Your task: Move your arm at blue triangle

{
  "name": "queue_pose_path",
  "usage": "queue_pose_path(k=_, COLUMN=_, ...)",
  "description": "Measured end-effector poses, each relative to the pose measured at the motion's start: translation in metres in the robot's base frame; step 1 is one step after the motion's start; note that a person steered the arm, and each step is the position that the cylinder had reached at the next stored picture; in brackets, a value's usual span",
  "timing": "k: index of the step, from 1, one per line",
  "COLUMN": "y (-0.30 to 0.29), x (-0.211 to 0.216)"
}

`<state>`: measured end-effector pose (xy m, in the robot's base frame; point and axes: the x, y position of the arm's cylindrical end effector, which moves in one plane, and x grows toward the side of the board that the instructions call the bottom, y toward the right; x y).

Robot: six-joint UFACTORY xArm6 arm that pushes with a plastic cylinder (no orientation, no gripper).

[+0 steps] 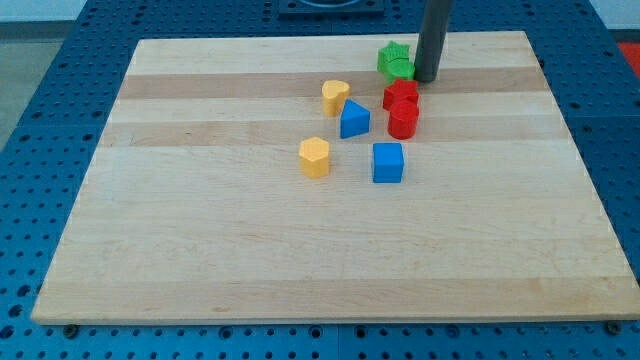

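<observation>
- The arm has no jaws to open or close; it ends in a dark rod, and the tip (425, 79) rests near the tabletop's (200, 250) top edge, touching or just beside a green block (395, 60).
- The blue triangle (354, 120) sits near the middle, below and to the view's left of the tip.
- Two red blocks (402, 106) stand between them; a yellow block (335, 96) lies beside the triangle.
- The approach looks barely begun.
- The next move calls for sliding down and left, probably skirting the red blocks.
</observation>
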<state>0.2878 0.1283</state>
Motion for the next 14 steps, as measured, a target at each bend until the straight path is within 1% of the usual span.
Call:
queue_pose_path(k=1, y=0.000, x=0.000)
queue_pose_path(k=2, y=0.012, x=0.000)
queue_pose_path(k=3, y=0.032, x=0.012)
queue_pose_path(k=4, y=0.045, x=0.033)
queue_pose_path(k=6, y=0.056, x=0.104)
queue_pose_path(k=8, y=0.052, x=0.179)
queue_pose_path(k=9, y=0.044, x=0.192)
queue_pose_path(k=14, y=0.045, x=0.191)
